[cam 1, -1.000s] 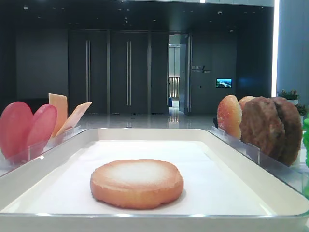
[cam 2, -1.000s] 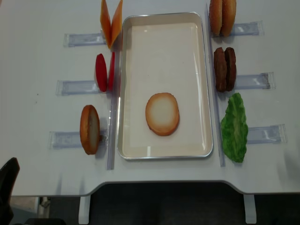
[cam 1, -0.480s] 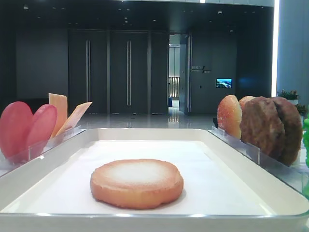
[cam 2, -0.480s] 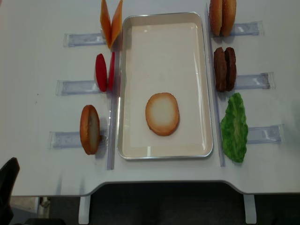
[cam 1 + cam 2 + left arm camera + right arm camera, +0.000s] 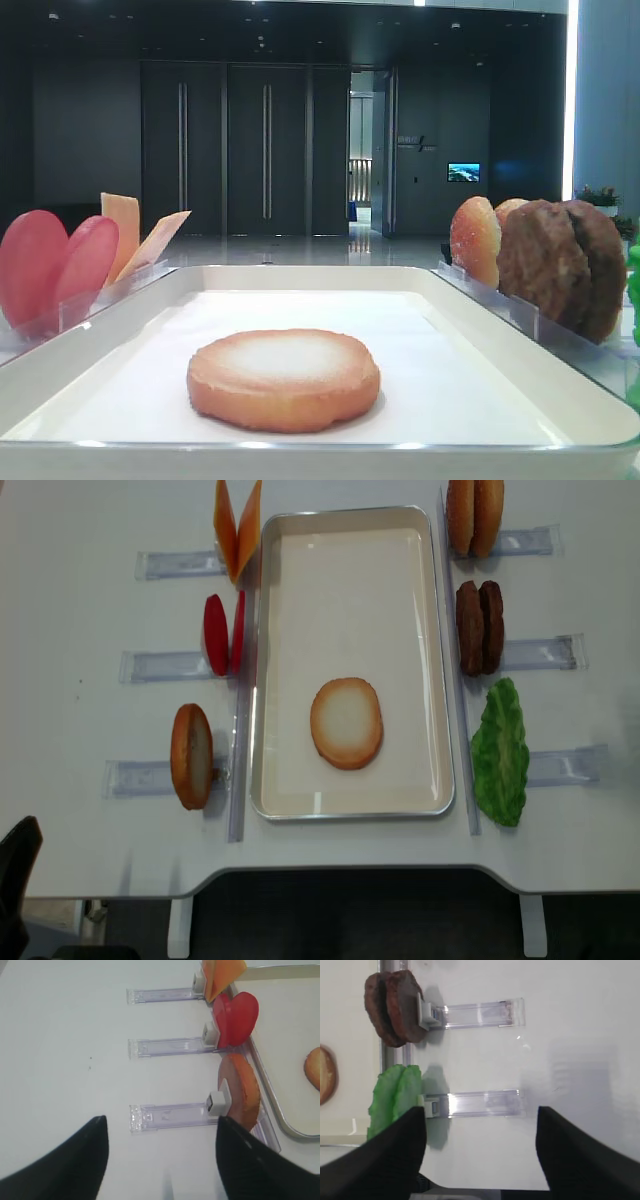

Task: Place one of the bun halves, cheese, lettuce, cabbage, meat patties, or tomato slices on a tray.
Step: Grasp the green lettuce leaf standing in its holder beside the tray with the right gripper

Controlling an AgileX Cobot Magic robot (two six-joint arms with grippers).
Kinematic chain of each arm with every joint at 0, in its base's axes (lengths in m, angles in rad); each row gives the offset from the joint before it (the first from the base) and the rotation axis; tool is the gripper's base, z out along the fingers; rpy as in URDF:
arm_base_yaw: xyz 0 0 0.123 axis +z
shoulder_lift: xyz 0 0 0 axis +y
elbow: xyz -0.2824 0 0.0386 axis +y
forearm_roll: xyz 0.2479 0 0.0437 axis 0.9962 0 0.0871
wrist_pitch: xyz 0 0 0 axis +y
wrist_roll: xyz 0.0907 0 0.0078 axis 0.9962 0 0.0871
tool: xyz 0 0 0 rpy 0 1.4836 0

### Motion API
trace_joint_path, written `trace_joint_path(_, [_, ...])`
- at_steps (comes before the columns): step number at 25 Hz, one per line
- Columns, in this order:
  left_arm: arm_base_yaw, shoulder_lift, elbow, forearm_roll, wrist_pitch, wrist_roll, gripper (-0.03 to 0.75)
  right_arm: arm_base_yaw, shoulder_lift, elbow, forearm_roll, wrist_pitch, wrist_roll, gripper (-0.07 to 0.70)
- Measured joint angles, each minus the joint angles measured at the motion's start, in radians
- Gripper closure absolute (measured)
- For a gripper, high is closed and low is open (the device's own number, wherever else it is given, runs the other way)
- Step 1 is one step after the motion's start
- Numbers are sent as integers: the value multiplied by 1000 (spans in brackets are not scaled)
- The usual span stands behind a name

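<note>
The white tray (image 5: 350,518) holds one bun half (image 5: 346,723) lying flat near its front, seen also in the low view as the bun half (image 5: 283,378). On edge in holders stand another bun half (image 5: 240,1092), tomato slices (image 5: 222,633), cheese (image 5: 238,527), meat patties (image 5: 395,1007) and lettuce (image 5: 395,1097). My right gripper (image 5: 480,1155) is open over bare table beside the lettuce, nothing between its fingers. My left gripper (image 5: 160,1160) is open over bare table left of the standing bun half. Cabbage is not in view.
Clear plastic holders (image 5: 150,777) stretch outward on both sides of the tray. Two more bun halves (image 5: 474,517) stand at the back right. A dark part of the left arm (image 5: 15,880) shows at the table's front left corner.
</note>
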Motion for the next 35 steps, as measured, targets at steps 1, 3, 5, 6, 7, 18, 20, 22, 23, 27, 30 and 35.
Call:
trace_joint_path(1, [0, 0, 0, 0, 0, 0, 199, 27, 1, 0, 0, 0, 18, 181])
trace_joint_path(3, [0, 0, 0, 1, 0, 0, 199, 96, 2, 0, -3, 0, 64, 181])
trace_joint_path(5, [0, 0, 0, 1, 0, 0, 199, 171, 2, 0, -24, 1, 131, 181])
trace_joint_path(6, [0, 0, 0, 1, 0, 0, 199, 215, 2, 0, -41, 2, 169, 181])
trace_joint_path(7, [0, 0, 0, 1, 0, 0, 199, 259, 2, 0, -65, 2, 202, 181])
trace_joint_path(18, [0, 0, 0, 1, 0, 0, 199, 653, 110, 0, -261, -3, 543, 181])
trace_joint_path(20, [0, 0, 0, 1, 0, 0, 199, 696, 134, 0, -282, -15, 588, 181])
trace_joint_path(22, [0, 0, 0, 1, 0, 0, 199, 722, 151, 0, -286, -36, 616, 181])
trace_joint_path(23, [0, 0, 0, 1, 0, 0, 199, 733, 160, 0, -286, -50, 632, 181])
trace_joint_path(27, [0, 0, 0, 1, 0, 0, 199, 755, 207, 0, -289, -84, 684, 181])
trace_joint_path(30, [0, 0, 0, 1, 0, 0, 199, 758, 247, -1, -294, -88, 695, 181])
trace_joint_path(35, [0, 0, 0, 1, 0, 0, 199, 758, 297, -1, -296, -87, 696, 181])
